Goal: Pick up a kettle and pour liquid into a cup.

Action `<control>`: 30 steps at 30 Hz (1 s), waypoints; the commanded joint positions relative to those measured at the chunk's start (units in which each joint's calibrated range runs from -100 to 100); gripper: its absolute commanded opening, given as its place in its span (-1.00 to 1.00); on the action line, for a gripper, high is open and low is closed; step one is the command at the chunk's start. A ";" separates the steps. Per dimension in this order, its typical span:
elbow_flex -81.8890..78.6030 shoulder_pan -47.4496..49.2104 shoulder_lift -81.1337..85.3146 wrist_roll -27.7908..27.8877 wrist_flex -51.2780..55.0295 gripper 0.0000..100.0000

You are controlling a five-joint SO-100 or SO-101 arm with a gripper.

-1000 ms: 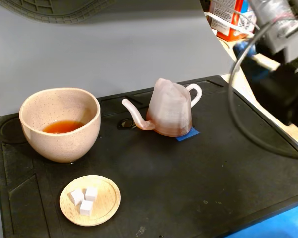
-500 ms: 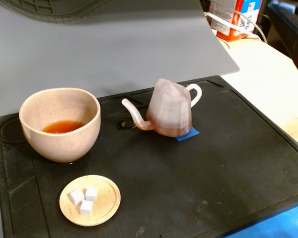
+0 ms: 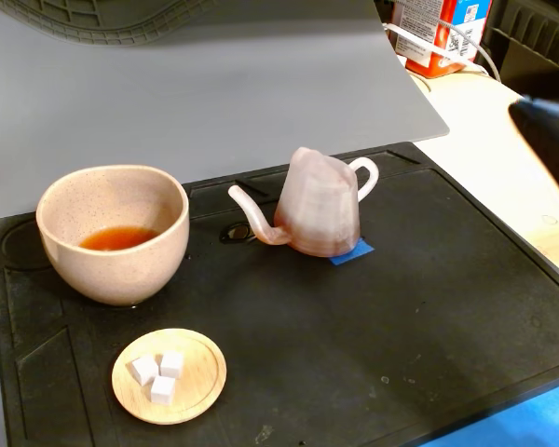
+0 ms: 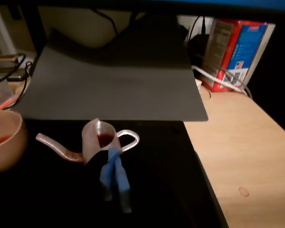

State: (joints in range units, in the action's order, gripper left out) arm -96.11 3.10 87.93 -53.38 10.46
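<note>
The pinkish translucent kettle [image 3: 321, 205] stands upright on the black mat [image 3: 429, 307], with its spout toward the cup [image 3: 112, 233]. The speckled beige cup holds a shallow pool of reddish-orange liquid [image 3: 118, 238]. In the wrist view the kettle [image 4: 96, 142] also shows red liquid [image 4: 104, 139] inside it, and the cup [image 4: 4, 142] sits at the left edge. My gripper [image 4: 113, 159] shows blue fingers [image 4: 107, 173] that meet at the tips with nothing held, in front of the kettle's handle in that view. In the fixed view only a dark blurred part of the arm [image 3: 550, 140] shows at the right edge, far from the kettle.
A small wooden dish [image 3: 168, 375] with three white cubes lies near the mat's front left. Blue tape [image 3: 352, 252] pokes out under the kettle. A grey sheet [image 3: 214, 84] rises behind the mat. A red and blue carton [image 3: 433, 33] and cables stand at the back right on the wooden table [image 3: 484, 149].
The arm, large at the right a second ago, left the fixed view, and a dark blurred part of it now shows at the right edge. Kettle, cup and dish have not moved.
</note>
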 commanded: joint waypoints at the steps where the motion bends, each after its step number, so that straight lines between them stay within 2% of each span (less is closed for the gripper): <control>1: -2.17 -0.17 4.99 -0.18 2.04 -0.99; 13: -3.71 -3.52 11.05 -0.23 22.53 -0.99; 25: -3.71 -3.52 11.22 -0.18 61.01 -0.99; 27: -3.71 -3.59 11.13 -0.12 64.98 -0.99; 30: -3.71 -3.59 11.05 0.03 64.98 -0.99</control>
State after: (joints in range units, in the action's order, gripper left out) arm -99.71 -0.45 98.80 -53.48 75.05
